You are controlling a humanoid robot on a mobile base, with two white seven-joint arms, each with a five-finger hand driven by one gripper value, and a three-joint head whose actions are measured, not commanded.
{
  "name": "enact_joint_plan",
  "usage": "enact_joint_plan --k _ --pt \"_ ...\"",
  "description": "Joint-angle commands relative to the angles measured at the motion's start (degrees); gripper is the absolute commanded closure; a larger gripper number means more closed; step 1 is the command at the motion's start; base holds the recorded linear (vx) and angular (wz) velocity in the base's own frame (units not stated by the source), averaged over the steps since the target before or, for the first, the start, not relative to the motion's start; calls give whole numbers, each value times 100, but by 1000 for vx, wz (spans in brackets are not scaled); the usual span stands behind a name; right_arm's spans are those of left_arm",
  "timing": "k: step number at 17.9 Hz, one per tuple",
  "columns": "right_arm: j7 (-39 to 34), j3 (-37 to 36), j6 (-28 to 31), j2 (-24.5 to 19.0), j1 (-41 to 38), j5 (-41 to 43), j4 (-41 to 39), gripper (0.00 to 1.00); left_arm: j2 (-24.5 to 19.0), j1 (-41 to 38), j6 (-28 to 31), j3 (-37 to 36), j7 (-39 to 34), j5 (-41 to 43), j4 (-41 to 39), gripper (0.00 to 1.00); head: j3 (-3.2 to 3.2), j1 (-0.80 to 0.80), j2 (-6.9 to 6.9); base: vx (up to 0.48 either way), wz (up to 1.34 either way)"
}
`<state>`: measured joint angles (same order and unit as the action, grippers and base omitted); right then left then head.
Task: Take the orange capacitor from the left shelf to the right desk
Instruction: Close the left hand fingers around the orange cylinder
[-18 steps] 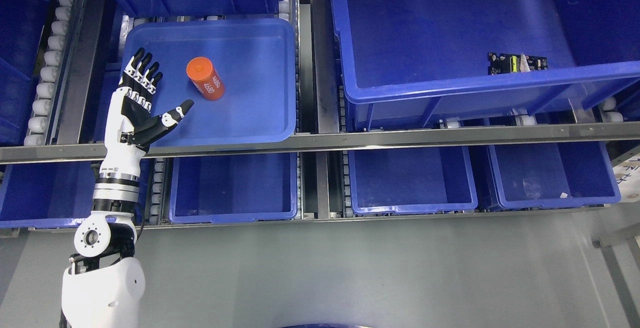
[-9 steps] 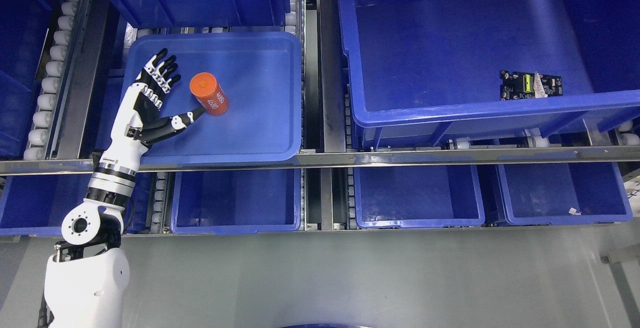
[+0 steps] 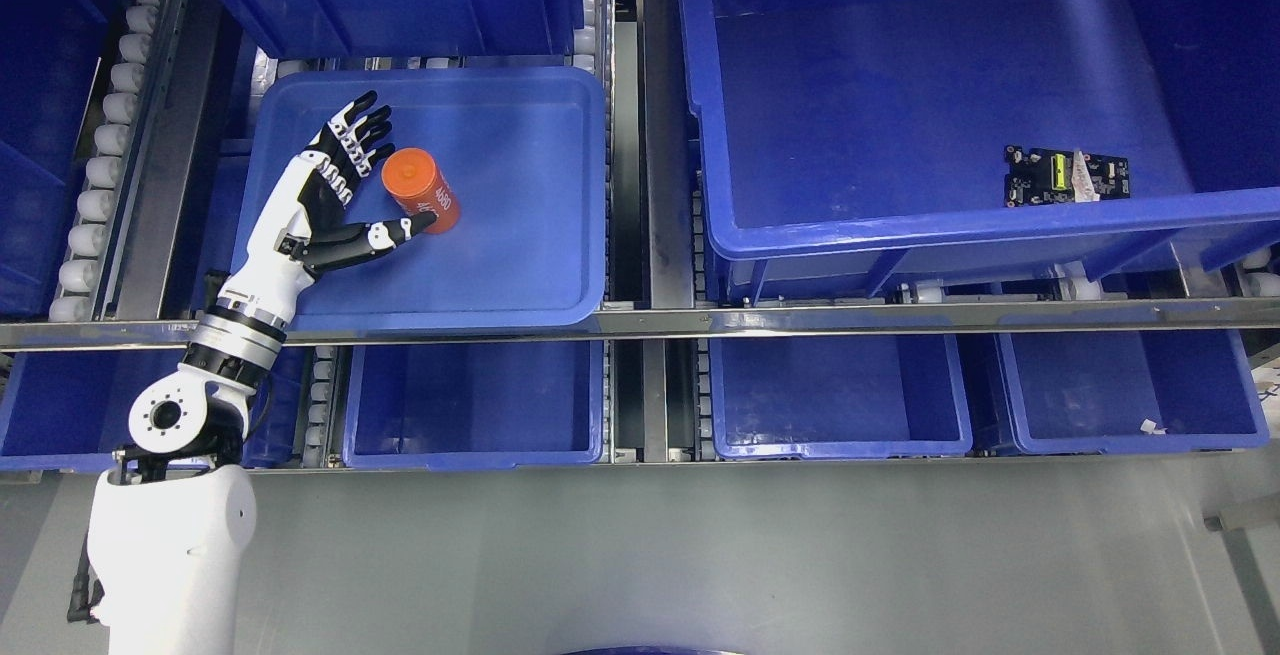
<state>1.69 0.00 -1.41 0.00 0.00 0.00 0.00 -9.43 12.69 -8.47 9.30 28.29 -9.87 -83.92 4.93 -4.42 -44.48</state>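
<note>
Left hand point(image 3: 335, 197) advanced to orange capacitor point(image 3: 421, 189), fingers point(image 3: 362, 131) spread, thumb touching it, nothing gripped

The left arm point(image 3: 170, 555) is cut off by the bottom edge at seven o'clock, so its shoulder is out of sight. The thumb of the left robot hand point(image 3: 335, 200) crosses the lower end of the orange capacitor point(image 3: 420, 190), hiding part of its white print. At three o'clock, the small circuit board point(image 3: 1067, 176) in the large blue bin point(image 3: 950, 225) is too small to make out its parts, and that bin runs off the top and right edges.
</note>
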Motion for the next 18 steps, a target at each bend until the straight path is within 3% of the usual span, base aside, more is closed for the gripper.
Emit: enact_joint_plan --k 1,8,18 --pt "-2 -70 9 100 -114 -18 -100 0 -156 287 4 -464 10 257 754 5 0 0 0 0 0" --pt "-2 -70 0 100 -114 -18 -100 0 -86 454 -5 -666 1 328 947 6 0 0 0 0 0" --pt "-2 -70 0 100 -114 -18 -100 0 99 472 -128 -596 1 319 965 37 0 0 0 0 0"
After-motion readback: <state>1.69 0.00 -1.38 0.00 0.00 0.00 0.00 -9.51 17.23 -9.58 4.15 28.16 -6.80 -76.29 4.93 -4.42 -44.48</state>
